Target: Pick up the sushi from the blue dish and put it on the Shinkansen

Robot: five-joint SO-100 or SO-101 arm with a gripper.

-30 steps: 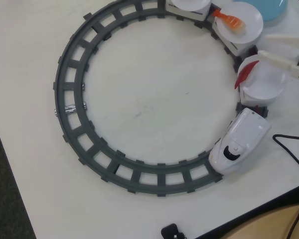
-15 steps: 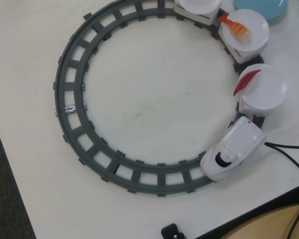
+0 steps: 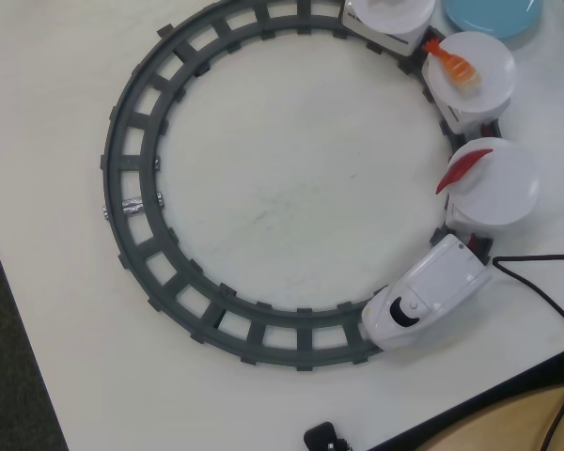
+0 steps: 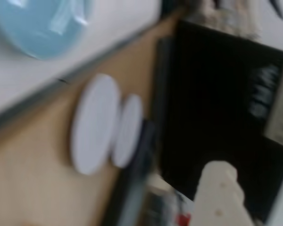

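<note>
Sushi lies on edge of white plate riding car right behind Shinkansen on track.

Blue dish at top edge of overhead view looks bare.

Arm absent from overhead view. In blurred wrist view only one pale finger shows, pointed off table; claw state cannot be told.

Judgement: placing done, retreat step in hand. Next: check sushi rides without slipping off plate edge.

No text, number or brand can be read in either view. In the wrist view, pale patches on a black surface at the right may be labels, but motion blur leaves them illegible. The Shinkansen shows no lettering from overhead.
</note>
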